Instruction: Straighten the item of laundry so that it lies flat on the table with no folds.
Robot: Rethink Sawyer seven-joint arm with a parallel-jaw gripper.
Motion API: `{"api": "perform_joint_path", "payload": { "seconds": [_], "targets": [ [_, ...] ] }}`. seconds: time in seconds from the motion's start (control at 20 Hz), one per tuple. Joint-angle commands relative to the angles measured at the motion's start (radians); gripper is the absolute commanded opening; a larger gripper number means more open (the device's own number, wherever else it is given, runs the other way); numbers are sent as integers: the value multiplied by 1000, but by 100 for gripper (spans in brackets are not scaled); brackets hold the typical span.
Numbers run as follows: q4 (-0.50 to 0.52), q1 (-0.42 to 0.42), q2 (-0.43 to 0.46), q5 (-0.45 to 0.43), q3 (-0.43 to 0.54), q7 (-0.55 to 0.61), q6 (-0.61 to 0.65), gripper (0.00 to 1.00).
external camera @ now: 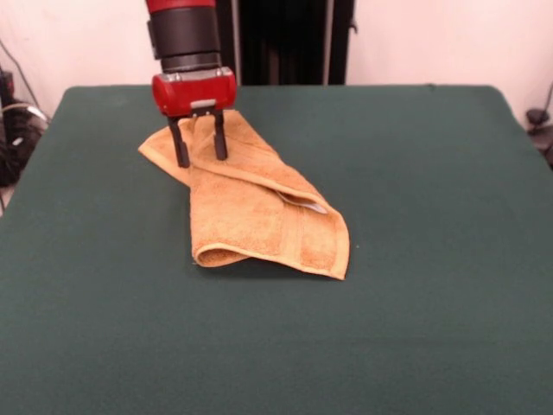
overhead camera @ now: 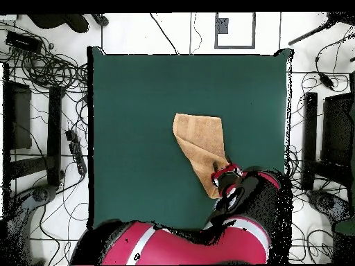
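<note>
Tool (external camera: pixel 200 152) spread above folded towel (external camera: pixel 259 212), its long axis diagonal.

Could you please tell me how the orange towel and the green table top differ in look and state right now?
The golden-orange terry-cloth towel is small and folded over itself; the dark green matte table top is far larger and smooth. The towel shows woven border bands; the table top is plain. Both look cloth-like.

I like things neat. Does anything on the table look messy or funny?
Yes: the orange towel on the green table is folded over itself and lies crooked, not flat. The open pincer sits at its far corner. Nothing else looks odd.
</note>
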Motion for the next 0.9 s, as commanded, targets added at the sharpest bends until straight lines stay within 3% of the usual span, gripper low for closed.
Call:
{"api": "perform_joint_path", "payload": {
  "seconds": [0.05,0.55,0.9],
  "targets": [
    [-62,32,24,-15,62,-82,94,100],
    [-80,69,48,-78,49,-7,125,100],
    [-124,153,113,-231,1,213,111,100]
  ]
}}
